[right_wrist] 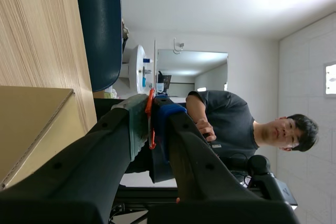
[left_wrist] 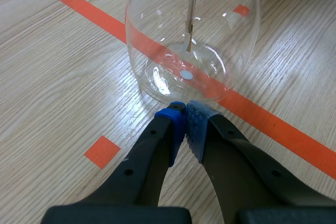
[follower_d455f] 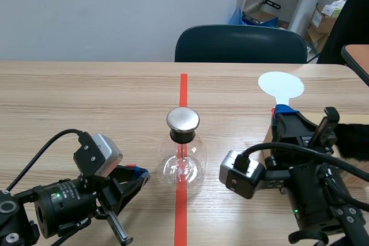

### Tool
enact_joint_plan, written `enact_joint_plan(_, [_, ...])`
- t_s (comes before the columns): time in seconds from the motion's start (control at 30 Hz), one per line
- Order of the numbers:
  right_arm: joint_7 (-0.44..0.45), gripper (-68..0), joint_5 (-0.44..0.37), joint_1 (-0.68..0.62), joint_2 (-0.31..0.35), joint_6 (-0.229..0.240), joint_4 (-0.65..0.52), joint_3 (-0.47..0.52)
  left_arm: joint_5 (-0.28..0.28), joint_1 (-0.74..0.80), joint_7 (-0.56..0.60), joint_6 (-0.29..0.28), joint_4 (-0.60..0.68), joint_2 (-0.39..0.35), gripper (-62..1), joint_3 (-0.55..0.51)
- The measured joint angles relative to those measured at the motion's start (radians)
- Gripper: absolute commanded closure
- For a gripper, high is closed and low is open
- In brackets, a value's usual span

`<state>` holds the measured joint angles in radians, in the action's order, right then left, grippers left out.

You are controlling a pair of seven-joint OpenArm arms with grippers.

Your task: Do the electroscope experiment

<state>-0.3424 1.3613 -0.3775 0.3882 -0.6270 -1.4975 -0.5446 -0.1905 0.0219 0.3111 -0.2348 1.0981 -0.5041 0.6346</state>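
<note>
The electroscope (follower_d455f: 183, 155) is a round glass flask with a silver cap (follower_d455f: 183, 120), standing on the red tape line at mid-table. In the left wrist view the flask (left_wrist: 220, 30) shows a thin rod with leaves (left_wrist: 190, 22) hanging inside. My left gripper (follower_d455f: 138, 175) (left_wrist: 185, 115) lies low on the table, shut on nothing, its pads just short of the flask's base. My right gripper (follower_d455f: 282, 113) (right_wrist: 150, 109) points sideways, shut on the orange handle (right_wrist: 150, 121) of a white disc paddle (follower_d455f: 281, 86), which stands upright and shows edge-on (right_wrist: 155, 64) in the right wrist view.
A cardboard box (right_wrist: 26, 124) lies beside my right arm, and a black furry piece (follower_d455f: 353, 140) sits at the right edge. A dark blue chair (follower_d455f: 240, 44) stands behind the table. A person (right_wrist: 231, 124) appears in the room behind.
</note>
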Motion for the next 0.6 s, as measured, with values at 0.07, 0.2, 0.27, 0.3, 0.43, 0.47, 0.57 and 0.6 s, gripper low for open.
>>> enact_joint_plan(0.07, [0.019, -0.6, 0.0, 0.0, 0.0, -0.018, 0.0, 0.001, 0.0, 0.0, 0.0, 0.0, 0.0, 0.0, -3.1, 0.0])
enact_joint_plan(0.2, [0.117, -0.7, -0.01, -0.034, 0.0, -0.069, -0.029, 0.064, 0.0, 0.0, 0.0, 0.0, 0.0, 0.0, -3.1, 0.0])
enact_joint_plan(0.27, [0.169, -0.7, -0.028, -0.07, 0.0, -0.099, -0.061, 0.122, 0.0, 0.0, 0.0, 0.0, 0.0, 0.0, -3.1, 0.0])
enact_joint_plan(0.3, [0.192, -0.7, -0.035, -0.087, 0.0, -0.103, -0.076, 0.149, 0.0, 0.0, 0.0, 0.0, 0.0, 0.0, -3.1, 0.0])
enact_joint_plan(0.43, [0.298, -0.7, -0.042, -0.148, -0.002, -0.098, -0.102, 0.24, 0.0, 0.0, 0.0, 0.0, 0.0, 0.0, -3.1, 0.0])
enact_joint_plan(0.47, [0.335, -0.9, -0.045, -0.164, -0.011, -0.099, -0.103, 0.272, 0.0, 0.0, -0.001, 0.0, 0.0, 0.0, -3.2, 0.0])
enact_joint_plan(0.57, [0.452, -1.9, -0.093, -0.211, -0.058, -0.098, -0.103, 0.386, 0.0, 0.0, -0.026, 0.0, 0.0, -0.001, -8.2, 0.0])
enact_joint_plan(0.6, [0.495, -1.9, -0.104, -0.228, -0.075, -0.098, -0.103, 0.427, 0.001, 0.001, -0.013, 0.0, -0.001, -0.005, -12.0, 0.0])
